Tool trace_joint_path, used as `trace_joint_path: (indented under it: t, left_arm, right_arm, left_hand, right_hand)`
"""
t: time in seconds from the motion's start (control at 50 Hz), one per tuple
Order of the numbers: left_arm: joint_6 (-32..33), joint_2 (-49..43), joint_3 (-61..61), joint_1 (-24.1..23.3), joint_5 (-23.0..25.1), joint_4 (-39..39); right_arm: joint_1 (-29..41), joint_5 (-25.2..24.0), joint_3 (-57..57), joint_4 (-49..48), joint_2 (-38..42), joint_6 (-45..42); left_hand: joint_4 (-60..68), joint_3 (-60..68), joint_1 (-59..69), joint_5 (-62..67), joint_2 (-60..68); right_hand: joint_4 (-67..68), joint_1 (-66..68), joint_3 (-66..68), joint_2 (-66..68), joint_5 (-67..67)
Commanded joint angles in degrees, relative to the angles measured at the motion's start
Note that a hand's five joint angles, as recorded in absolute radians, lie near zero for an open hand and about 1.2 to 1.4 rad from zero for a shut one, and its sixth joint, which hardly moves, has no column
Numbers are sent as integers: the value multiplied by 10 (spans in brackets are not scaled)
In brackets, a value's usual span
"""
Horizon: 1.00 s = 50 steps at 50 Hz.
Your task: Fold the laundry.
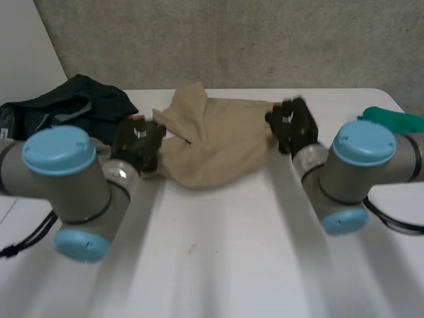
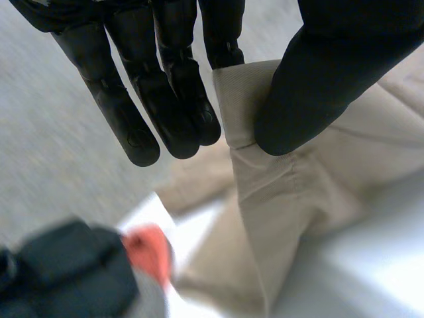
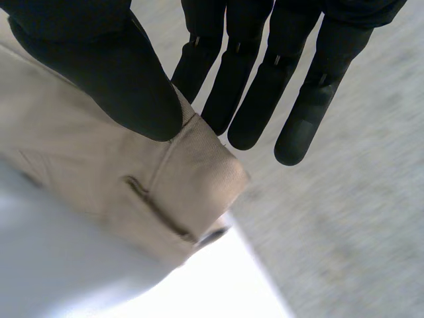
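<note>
No words, numbers, brands or signs can be read anywhere. Toward the middle of the head view, the back of the left hand (image 1: 138,140) and the back of the right hand (image 1: 291,126) each carry a small pale mark, too small to make out. The cloth (image 1: 215,142), seen up close in both wrist views, shows seams and stitching but no legible label.
</note>
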Motion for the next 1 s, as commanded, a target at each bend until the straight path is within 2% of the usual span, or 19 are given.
trace_joint_path:
  t: [0.02,0.08,0.12,0.14,0.16,0.22,0.24,0.32,0.4,0.5,0.56,0.58,0.6,0.68,0.7,0.76,0.8,0.9,1.0]
  left_arm:
    - [54,112,-102,4,0,-114]
    - [65,153,-126,1,0,-162]
    - [83,190,-147,-1,2,-229]
    - [91,202,-153,-1,3,-254]
    - [111,223,-164,-1,9,-307]
    - [148,244,-185,0,26,-385]
    - [175,253,-200,-2,41,-428]
    - [209,275,-221,-15,77,-508]
    - [215,312,-214,-36,114,-546]
    - [214,312,-165,-31,118,-480]
    - [214,255,-124,-31,115,-356]
    - [215,246,-118,-31,114,-338]
    - [215,205,-92,-31,107,-271]
    - [212,113,-14,-31,75,-144]
    - [209,52,48,-29,51,-97]
    - [202,-18,129,-27,30,-72]
    - [198,-85,208,-22,19,-70]
    - [194,-210,359,-15,17,-64]
    - [193,-329,516,-11,15,-55]
  right_arm:
    - [-1,0,81,143,-66,-16]
    - [1,1,107,256,-135,-44]
    - [0,2,117,315,-162,-61]
    - [0,5,128,374,-188,-79]
    - [-1,5,133,401,-200,-87]
    - [-10,18,165,492,-244,-127]
    - [-14,20,173,509,-256,-138]
    - [-27,20,229,556,-306,-196]
    - [-27,16,259,564,-333,-220]
    - [-29,12,253,556,-334,-217]
    - [-32,10,221,505,-313,-192]
    - [-32,13,206,482,-294,-177]
    - [-33,15,193,464,-278,-164]
    - [-25,65,106,366,-181,-86]
    - [-24,77,95,354,-170,-80]
    - [-22,119,46,293,-129,-74]
    - [-18,130,21,255,-109,-76]
    - [-16,136,-57,104,-11,-99]
    - [-16,136,-125,6,78,-125]
  left_hand:
    - [112,116,140,143,114]
    - [112,116,140,143,114]
    - [112,116,140,143,114]
    - [112,116,140,143,114]
    - [112,116,140,143,114]
    - [112,116,140,143,114]
    - [112,116,140,143,114]
    - [112,116,140,143,114]
    - [112,116,140,143,114]
    - [112,116,140,143,114]
    - [112,116,140,143,114]
    - [112,116,140,143,114]
    - [112,116,140,143,114]
    - [112,116,140,143,114]
    - [112,116,140,143,114]
    - [112,116,140,143,114]
    - [112,116,140,143,114]
    - [112,116,140,143,114]
    - [112,116,140,143,114]
  right_hand:
    - [114,178,119,125,115]
    - [114,178,119,125,115]
    - [114,178,119,125,115]
    - [114,178,119,125,115]
    - [114,178,119,125,115]
    - [114,178,119,125,115]
    - [114,178,119,125,115]
    - [114,178,119,125,115]
    - [114,178,119,125,115]
    - [114,178,119,125,115]
    - [114,178,119,125,115]
    - [114,178,119,125,115]
    - [114,178,119,125,115]
    - [114,178,119,125,115]
    - [114,178,119,125,115]
    - [114,178,119,125,115]
    - [114,178,119,125,115]
    - [114,178,119,125,115]
    - [114,178,119,125,115]
